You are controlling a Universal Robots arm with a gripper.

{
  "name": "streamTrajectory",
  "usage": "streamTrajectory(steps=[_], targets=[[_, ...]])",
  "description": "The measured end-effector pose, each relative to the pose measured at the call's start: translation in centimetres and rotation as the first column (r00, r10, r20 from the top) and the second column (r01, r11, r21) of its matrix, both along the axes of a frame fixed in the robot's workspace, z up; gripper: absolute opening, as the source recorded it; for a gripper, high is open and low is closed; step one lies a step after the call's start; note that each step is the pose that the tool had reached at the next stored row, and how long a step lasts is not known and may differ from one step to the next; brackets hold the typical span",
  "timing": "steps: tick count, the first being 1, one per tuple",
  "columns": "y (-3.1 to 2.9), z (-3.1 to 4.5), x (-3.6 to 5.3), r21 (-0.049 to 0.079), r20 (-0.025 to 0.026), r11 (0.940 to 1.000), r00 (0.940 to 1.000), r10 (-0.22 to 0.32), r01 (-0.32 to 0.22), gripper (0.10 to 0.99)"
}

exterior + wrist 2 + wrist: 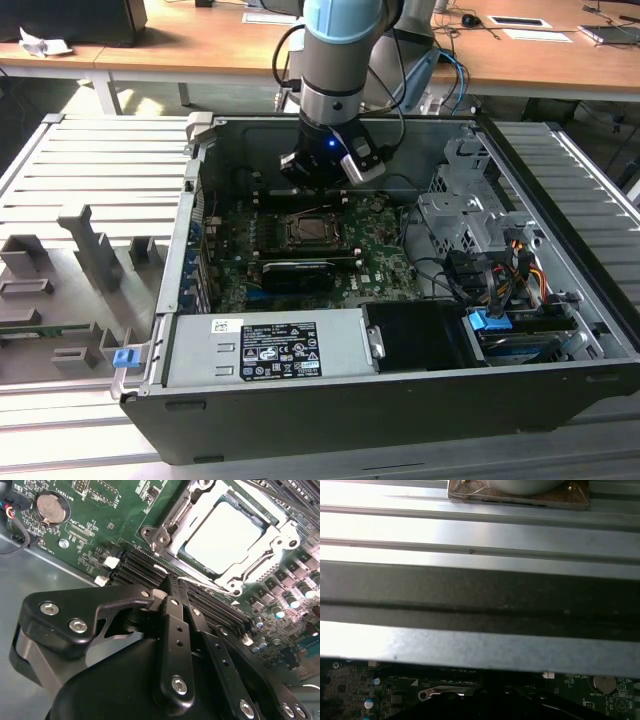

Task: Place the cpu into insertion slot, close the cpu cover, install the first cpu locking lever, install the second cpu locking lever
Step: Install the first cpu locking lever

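Showing the green motherboard (75,535) with a round coin battery (50,507), then the tool (176,591) with its black fingers (172,625) pressed together and holding nothing, hovering just beside the socket, then the cpu (225,537) lying in the insertion slot (287,542), the cpu cover (197,517) closed around it.

My jaws (172,587) closed together, tips just above the memory slots (145,567) beside the cpu cover (175,517). Ahead of the jaws: cpu (225,535) top is open from above, cover frame around it, thin lever wire (210,585) right at the tips. Behind me the case wall (330,120) stands close. Drive cage (470,215) and cable bundle (500,265) off to one side, black card (298,274) beyond the socket.
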State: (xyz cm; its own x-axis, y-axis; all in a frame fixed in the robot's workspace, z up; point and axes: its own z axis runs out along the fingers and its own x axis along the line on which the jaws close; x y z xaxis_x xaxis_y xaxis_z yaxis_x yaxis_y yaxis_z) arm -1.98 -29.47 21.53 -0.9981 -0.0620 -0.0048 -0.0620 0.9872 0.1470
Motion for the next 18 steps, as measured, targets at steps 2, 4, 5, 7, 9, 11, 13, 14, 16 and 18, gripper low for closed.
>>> streamTrajectory(steps=[2,4,5,7,9,11,13,14,16,18], targets=[[-0.02,-0.10,0.08,0.000,0.0000,1.0000,1.0000,0.000,0.000,0.106],[-0.03,-0.22,0.22,0.000,-0.0001,1.0000,1.0000,0.000,0.000,0.106],[-0.03,-0.26,0.25,0.000,-0.0001,1.0000,1.0000,0.000,0.000,0.106],[-0.03,-0.32,0.29,0.000,0.0000,1.0000,1.0000,0.000,0.000,0.106],[-0.03,-0.46,0.31,0.000,0.0000,1.0000,1.0000,0.000,0.000,0.106],[-0.03,-0.54,0.33,0.000,0.0000,1.0000,1.0000,0.000,0.000,0.106],[-0.03,-0.61,0.33,0.000,-0.0001,1.0000,1.0000,0.000,0.000,0.106],[-0.03,-0.64,0.34,0.000,0.0000,1.0000,1.0000,0.000,0.000,0.106],[-0.03,-0.69,0.34,0.000,0.0000,1.0000,1.0000,0.000,0.000,0.106],[-0.03,-0.74,0.34,0.000,0.0000,1.0000,1.0000,0.000,0.000,0.106]])
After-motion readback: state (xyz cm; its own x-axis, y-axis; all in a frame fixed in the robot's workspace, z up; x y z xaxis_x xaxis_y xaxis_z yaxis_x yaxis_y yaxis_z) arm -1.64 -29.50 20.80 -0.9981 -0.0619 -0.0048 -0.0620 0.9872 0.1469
